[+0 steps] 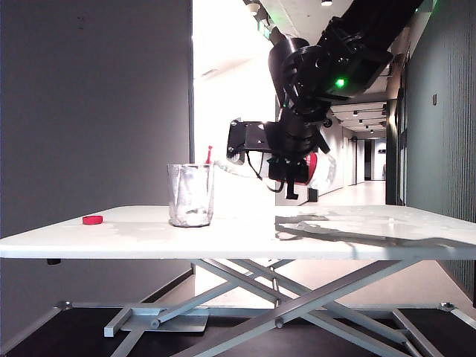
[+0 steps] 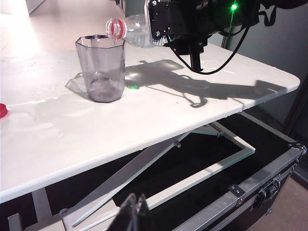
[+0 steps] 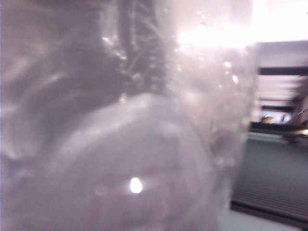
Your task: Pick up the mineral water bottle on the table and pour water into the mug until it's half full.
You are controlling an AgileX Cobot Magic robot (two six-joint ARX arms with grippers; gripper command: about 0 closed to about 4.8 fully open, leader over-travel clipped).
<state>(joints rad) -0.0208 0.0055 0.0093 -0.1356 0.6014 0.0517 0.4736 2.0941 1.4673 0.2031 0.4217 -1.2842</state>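
The mug [image 1: 190, 195], a clear faceted tumbler, stands upright on the left part of the white table [image 1: 357, 238]. My right gripper [image 1: 291, 169] is shut on the mineral water bottle [image 1: 232, 166] and holds it tipped almost level above the table. Its red-ringed neck [image 2: 115, 28] hangs just over the mug's [image 2: 101, 67] rim. No stream of water shows, and I cannot tell how much is in the mug. In the right wrist view the bottle [image 3: 120, 144] fills the picture as a blur and hides the jaws. My left gripper [image 2: 136, 211] is shut, empty, low beside the table's front edge.
A small red cap [image 1: 92, 219] lies on the table left of the mug, also the cap [image 2: 1, 109] in the left wrist view. A grey scissor frame [image 1: 253, 297] carries the table. A closed black case with metal edging [image 2: 260, 192] sits on the floor below.
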